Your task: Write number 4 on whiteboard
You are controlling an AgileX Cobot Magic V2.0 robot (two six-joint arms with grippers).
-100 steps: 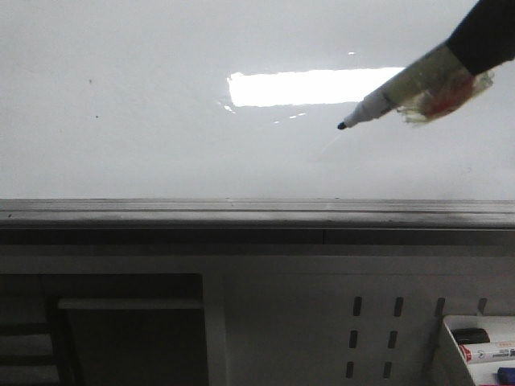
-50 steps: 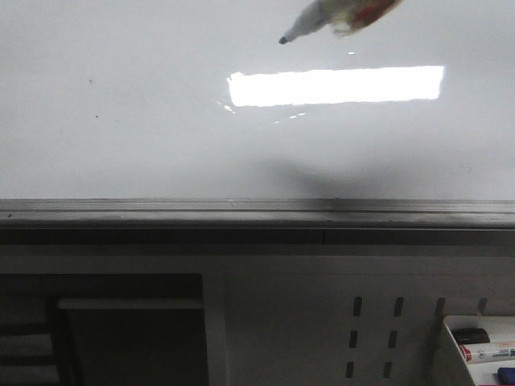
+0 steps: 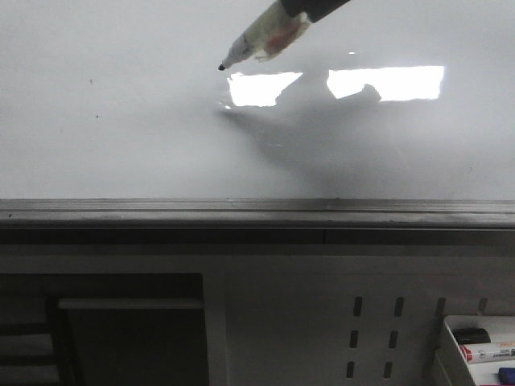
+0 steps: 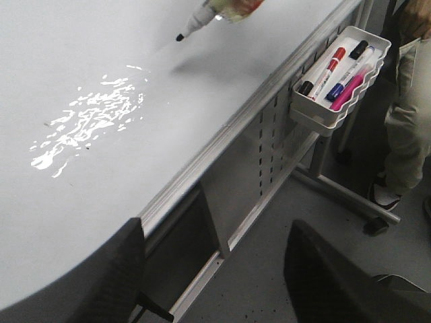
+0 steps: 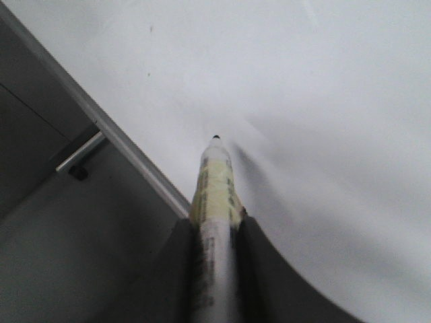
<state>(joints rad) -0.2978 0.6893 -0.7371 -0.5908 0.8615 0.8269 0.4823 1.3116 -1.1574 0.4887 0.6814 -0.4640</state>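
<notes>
With the right gripper [image 5: 217,249] clamped on the marker [image 3: 261,36] at frame top, whiteboard [image 3: 121,145] unmarked, we're pre-stroke: next needs tip contact.

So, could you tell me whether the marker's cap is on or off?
Off: the marker shows its bare black tip above the whiteboard.

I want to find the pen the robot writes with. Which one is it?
Look at the big whiteboard. Above it the right gripper holds one marker, its black tip pointing at the board. The other markers lie in the white tray hung on the stand; this one is wrapped in yellowish tape.
</notes>
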